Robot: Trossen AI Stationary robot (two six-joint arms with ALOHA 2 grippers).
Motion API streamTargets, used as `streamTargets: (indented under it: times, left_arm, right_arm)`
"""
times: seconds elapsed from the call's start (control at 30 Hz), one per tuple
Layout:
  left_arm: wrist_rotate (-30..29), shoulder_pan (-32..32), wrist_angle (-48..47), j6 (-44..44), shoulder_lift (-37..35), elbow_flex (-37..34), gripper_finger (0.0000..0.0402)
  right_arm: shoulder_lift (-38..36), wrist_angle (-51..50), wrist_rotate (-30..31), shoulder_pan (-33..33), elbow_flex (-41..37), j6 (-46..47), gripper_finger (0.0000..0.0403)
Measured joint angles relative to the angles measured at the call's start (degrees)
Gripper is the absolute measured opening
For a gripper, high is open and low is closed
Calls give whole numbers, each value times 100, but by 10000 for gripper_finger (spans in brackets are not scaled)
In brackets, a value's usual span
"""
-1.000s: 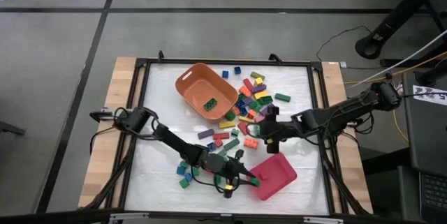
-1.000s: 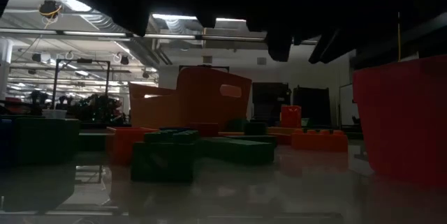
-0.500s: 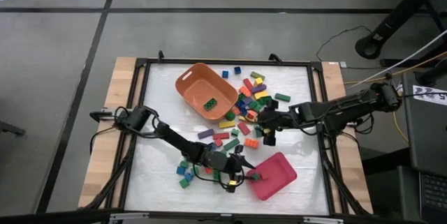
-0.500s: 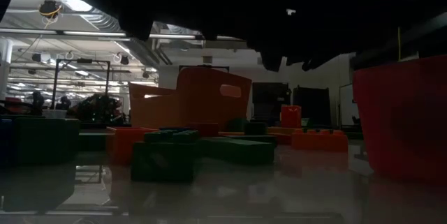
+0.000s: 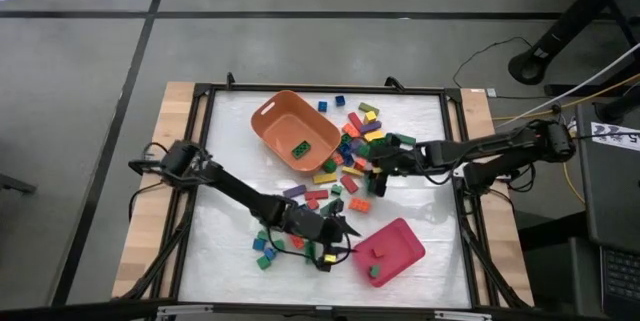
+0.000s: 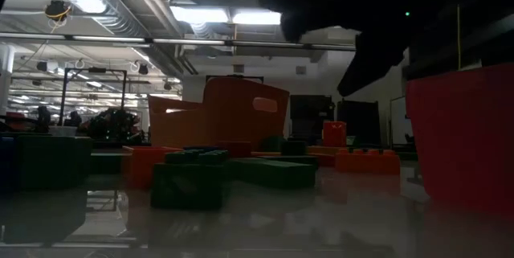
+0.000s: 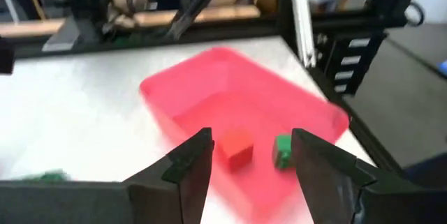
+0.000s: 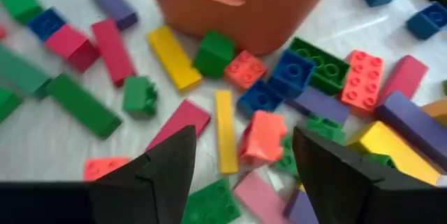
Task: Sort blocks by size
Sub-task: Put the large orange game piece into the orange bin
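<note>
**White table, blocks mid-sort**

White tabletop (image 5: 230,211) — blocks (image 5: 352,151) heaped beside the orange tub (image 5: 295,129). Left gripper (image 5: 340,244), jaws spread and empty, sits just beside the pink tray (image 5: 400,241) holding 2 small blocks. Right gripper (image 5: 380,173) — jaws spread over the heap.

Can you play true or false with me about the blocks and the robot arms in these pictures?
1. The pink tray holds two small blocks. True.
2. The orange tub is empty. False: one green block lies in it.
3. The left gripper is open beside the tray. True.
4. The right gripper is squeezing a yellow block. False: it is open over the block pile, holding nothing.
</note>
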Motion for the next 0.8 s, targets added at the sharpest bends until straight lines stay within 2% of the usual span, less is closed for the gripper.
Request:
streamTargets:
  times: [0.17, 0.37, 0.57, 0.7, 0.8]
  left_arm:
    - [-20, 84, -1148, -258, -583, -4, 182]
    - [-153, 173, -2002, -268, -1129, -2, 182]
    - [-577, 210, -2605, -268, -1512, -2, 182]
    - [-644, 196, -2799, -268, -1610, -2, 182]
    - [-644, 188, -2853, -270, -1615, -2, 182]
  right_arm:
    - [112, 90, -9, -216, -73, 2, 239]
    - [618, 281, -94, -228, -73, 0, 239]
    - [1231, 698, 37, -228, -73, -3, 239]
    - [1553, 822, 107, -228, -75, -2, 236]
    - [1702, 910, 111, -228, -76, -2, 219]
